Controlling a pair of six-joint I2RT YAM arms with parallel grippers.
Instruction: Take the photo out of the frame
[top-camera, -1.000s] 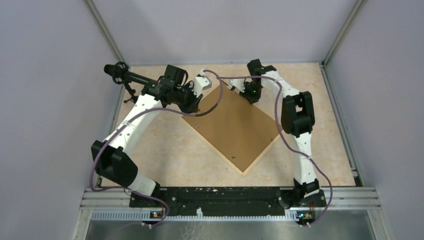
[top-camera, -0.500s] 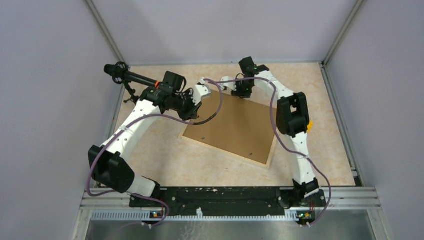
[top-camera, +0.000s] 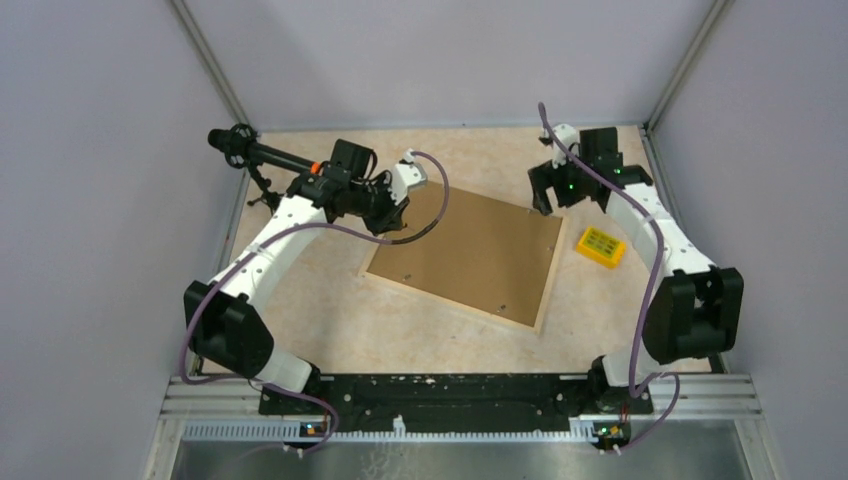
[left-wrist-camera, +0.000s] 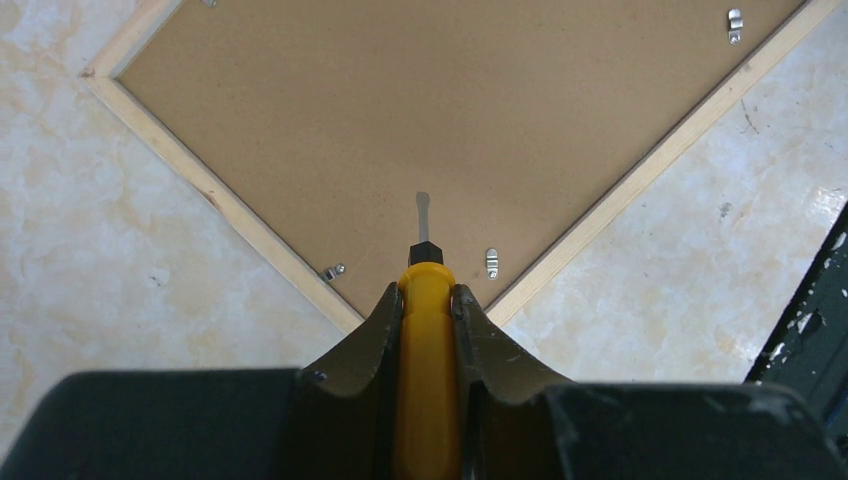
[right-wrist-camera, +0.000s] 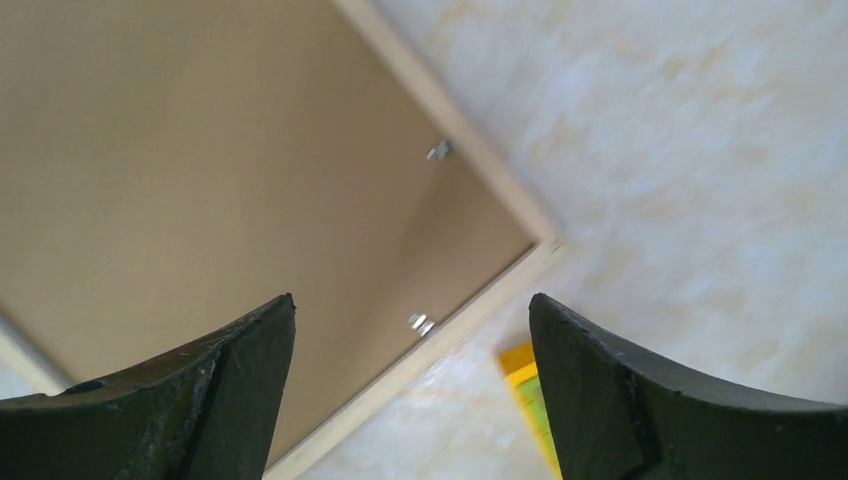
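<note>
One screwdriver (left-wrist-camera: 426, 360) clamped in left hand (left-wrist-camera: 426, 292), blade visible only from left wrist | right hand (right-wrist-camera: 410, 302) spread wide over frame (right-wrist-camera: 200, 150)

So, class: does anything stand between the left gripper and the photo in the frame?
Yes. The frame lies back-up, and its brown backing board covers the whole opening, with small metal clips along the edges. No photo shows. The left gripper, shut on a screwdriver, is over that board near one corner.

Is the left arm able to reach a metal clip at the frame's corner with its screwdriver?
Probably yes: its screwdriver hangs over the back of the frame, beside a clip, nothing between them.
</note>
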